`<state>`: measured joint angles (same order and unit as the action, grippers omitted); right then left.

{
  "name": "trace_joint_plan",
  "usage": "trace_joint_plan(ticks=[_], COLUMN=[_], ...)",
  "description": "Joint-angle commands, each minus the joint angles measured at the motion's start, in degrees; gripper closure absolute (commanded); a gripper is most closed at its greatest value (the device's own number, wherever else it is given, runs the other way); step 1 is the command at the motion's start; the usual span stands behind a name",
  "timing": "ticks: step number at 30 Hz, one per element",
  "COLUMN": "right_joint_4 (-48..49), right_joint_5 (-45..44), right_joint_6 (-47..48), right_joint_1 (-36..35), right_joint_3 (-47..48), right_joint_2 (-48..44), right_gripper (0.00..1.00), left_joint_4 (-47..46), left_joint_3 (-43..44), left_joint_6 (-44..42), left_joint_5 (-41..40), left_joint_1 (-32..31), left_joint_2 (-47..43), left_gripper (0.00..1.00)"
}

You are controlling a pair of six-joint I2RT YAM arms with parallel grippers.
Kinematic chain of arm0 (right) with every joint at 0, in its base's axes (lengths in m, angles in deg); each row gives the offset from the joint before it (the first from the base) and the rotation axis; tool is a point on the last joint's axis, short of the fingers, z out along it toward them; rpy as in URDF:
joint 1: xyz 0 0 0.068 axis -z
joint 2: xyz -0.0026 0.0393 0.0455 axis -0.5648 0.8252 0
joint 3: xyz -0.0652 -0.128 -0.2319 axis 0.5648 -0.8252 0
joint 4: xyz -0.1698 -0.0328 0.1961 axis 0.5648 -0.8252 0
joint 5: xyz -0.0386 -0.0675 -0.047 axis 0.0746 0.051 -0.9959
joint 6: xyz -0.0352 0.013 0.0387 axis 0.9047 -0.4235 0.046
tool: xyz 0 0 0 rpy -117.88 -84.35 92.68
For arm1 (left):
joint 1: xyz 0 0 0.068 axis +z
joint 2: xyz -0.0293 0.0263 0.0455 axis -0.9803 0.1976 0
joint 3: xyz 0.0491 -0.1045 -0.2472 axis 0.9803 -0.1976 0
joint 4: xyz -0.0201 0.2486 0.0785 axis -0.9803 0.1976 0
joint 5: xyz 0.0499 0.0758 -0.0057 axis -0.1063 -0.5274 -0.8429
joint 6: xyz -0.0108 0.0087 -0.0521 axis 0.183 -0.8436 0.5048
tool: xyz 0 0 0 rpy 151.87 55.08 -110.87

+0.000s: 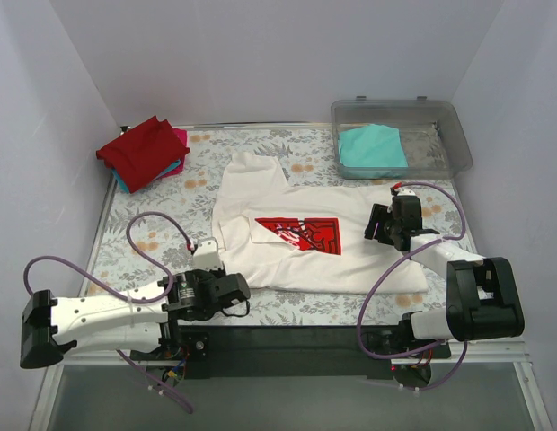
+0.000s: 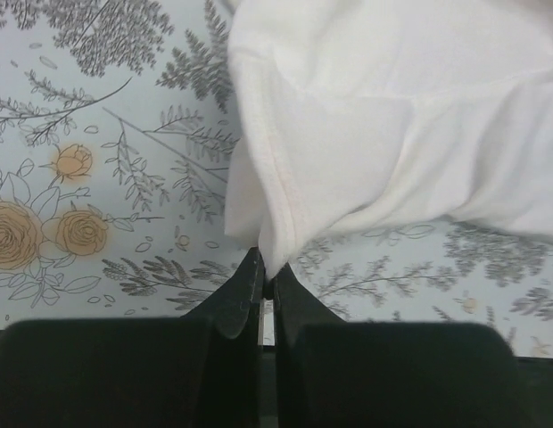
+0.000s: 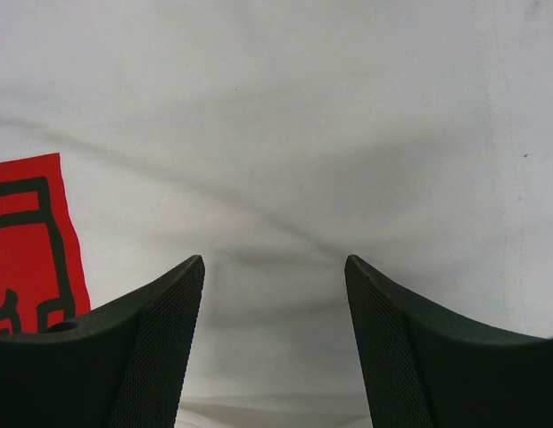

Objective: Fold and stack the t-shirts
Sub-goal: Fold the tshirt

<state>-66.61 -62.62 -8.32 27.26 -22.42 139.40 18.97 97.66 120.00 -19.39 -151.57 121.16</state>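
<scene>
**Left pincer clamps the white tee's edge**

The white t-shirt (image 1: 305, 238) lies spread on the floral bench (image 1: 153, 233). The left pincer (image 2: 261, 290) is clenched on its near-left hem. The right pincer (image 3: 275, 276) hangs released above the shirt's right half, beside the red print (image 3: 27, 241).

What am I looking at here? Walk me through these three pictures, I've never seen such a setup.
Two robot arms are bolted to the near edge of a flower-patterned table. The wide picture comes from a camera above and behind them; the other two come from cameras on each wrist, looking past that arm's own fingers.

A white t-shirt with a red print lies spread out. A folded stack with a red shirt on top sits at the far left, and a teal shirt lies in a clear bin.

The left tool is pinched shut on the white shirt's edge. The right tool is open above the cloth, holding nothing.
</scene>
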Motion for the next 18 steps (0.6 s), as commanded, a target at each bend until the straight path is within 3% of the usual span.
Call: trace_joint_plan(ticks=[1, 12, 13, 18], right_joint_4=[-1.0, -1.0, -1.1, -1.1], right_joint_5=[-0.4, -0.4, -0.4, -0.4], right_joint_6=[0.4, 0.7, 0.7, 1.1], right_joint_1=[0.1, 0.1, 0.2, 0.2], right_joint_3=[-0.2, -0.3, -0.2, -0.2], right_joint_2=[-0.1, -0.1, -0.1, -0.5], right_gripper=[0.41, 0.41, 0.41, 0.41], left_joint_4=[4.3, 12.7, 13.1, 14.1], left_joint_3=[8.3, 14.9, 14.9, 15.1], left_joint_6=[5.0, -0.6, -0.5, 2.0], left_joint_5=[-5.0, 4.3, 5.2, 3.4], left_joint_1=[-0.2, -0.2, -0.3, -0.3], left_joint_2=[1.1, 13.2, 13.8, 13.9], left_gripper=[1.0, 0.96, 0.92, 0.48])
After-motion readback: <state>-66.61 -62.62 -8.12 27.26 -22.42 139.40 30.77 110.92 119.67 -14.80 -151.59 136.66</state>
